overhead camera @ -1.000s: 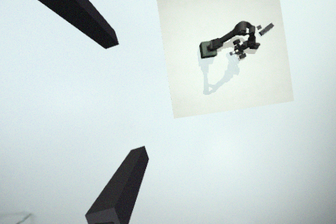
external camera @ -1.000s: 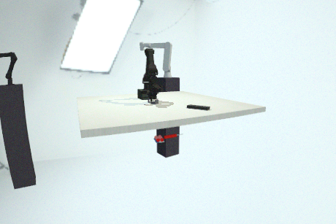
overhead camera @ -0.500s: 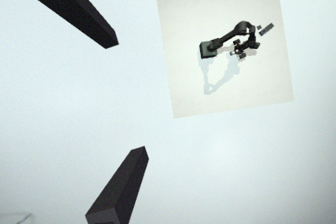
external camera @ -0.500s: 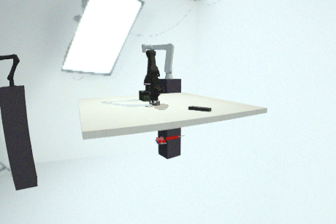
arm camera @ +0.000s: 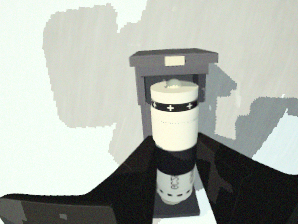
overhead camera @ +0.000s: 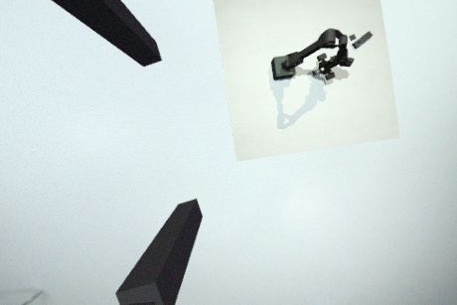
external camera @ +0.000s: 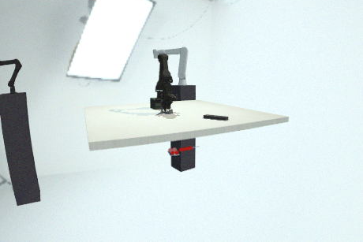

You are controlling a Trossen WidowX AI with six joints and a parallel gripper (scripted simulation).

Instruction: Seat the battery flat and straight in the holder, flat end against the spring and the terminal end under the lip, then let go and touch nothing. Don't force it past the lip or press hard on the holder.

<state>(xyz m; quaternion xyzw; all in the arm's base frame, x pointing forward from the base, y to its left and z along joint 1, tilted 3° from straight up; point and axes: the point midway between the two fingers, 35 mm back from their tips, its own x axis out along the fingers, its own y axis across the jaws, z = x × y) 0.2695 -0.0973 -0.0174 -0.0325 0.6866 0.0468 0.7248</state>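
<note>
In the wrist view the grey holder (arm camera: 214,58) lies below the fingers, its lip and pale patch at the top of the picture. A cream battery (arm camera: 174,130) with a black band and plus marks lies lengthwise over the holder, its terminal end toward the lip and just short of its front edge in the picture. How deep it sits, and whether it is level, I cannot tell. My gripper (arm camera: 173,141) (external camera: 166,110) is shut on the battery around its dark band, one finger on each side. The spring is hidden; the holder's floor shows past the flat end.
A dark bar (overhead camera: 362,40) (external camera: 215,117) lies on the table (overhead camera: 258,125) (external camera: 256,121), beyond the arm from its base. A small dark block (overhead camera: 353,37) is beside the bar. The arm's shadow falls across the table.
</note>
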